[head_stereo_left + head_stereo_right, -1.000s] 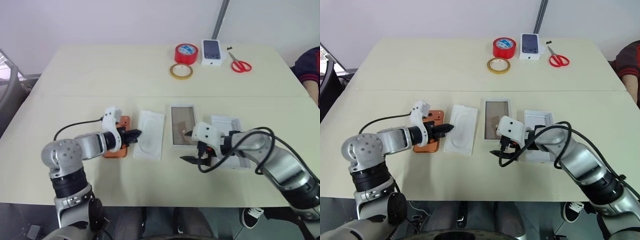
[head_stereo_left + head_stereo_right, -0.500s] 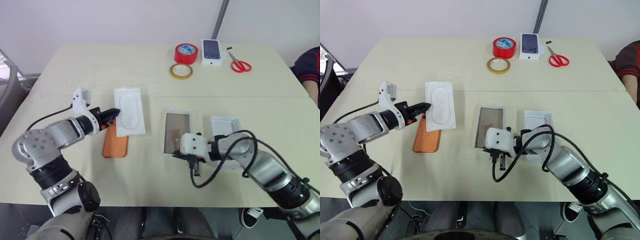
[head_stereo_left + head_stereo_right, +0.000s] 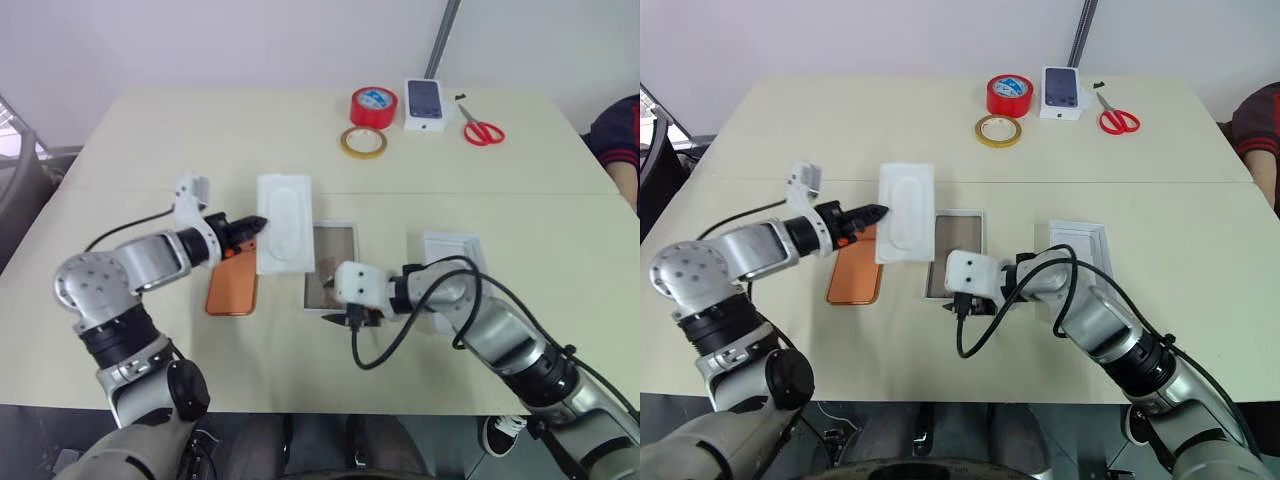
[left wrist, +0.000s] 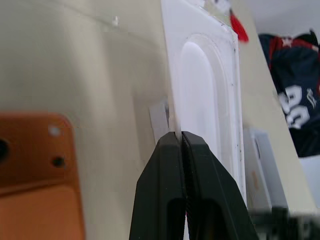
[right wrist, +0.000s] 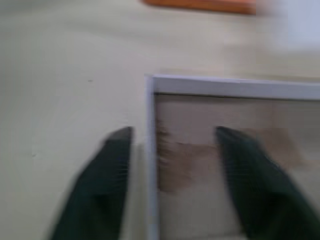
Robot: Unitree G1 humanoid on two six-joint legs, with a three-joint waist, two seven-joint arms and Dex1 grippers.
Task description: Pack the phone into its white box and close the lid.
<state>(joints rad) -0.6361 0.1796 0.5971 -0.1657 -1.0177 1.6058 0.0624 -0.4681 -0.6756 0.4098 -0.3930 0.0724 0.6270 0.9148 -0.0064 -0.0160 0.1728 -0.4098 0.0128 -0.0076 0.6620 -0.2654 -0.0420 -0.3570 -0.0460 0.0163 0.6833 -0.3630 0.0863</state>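
Observation:
The copper-orange phone (image 3: 232, 287) lies flat on the table. My left gripper (image 3: 258, 223) is shut on the edge of a white moulded insert (image 3: 285, 222) with an oval recess and holds it raised, between the phone and the white box (image 3: 330, 278). The box is an open tray with a brownish inner face. My right gripper (image 3: 345, 318) is open at the box's near corner; in the right wrist view one finger (image 5: 107, 165) is outside the rim (image 5: 151, 150) and the other inside. The lid (image 3: 452, 258) lies right of the box, partly behind my right arm.
At the table's far side are a red tape roll (image 3: 1009, 95), a yellow tape ring (image 3: 998, 130), a small white box (image 3: 1061, 92) printed with a phone picture and red scissors (image 3: 1116, 118). A person's sleeve (image 3: 1260, 130) shows at the right edge.
My left gripper lifted the insert off the table, swung it left, then carried it back right towards the box. The right gripper and the box shifted left; its fingers closed, then opened again.

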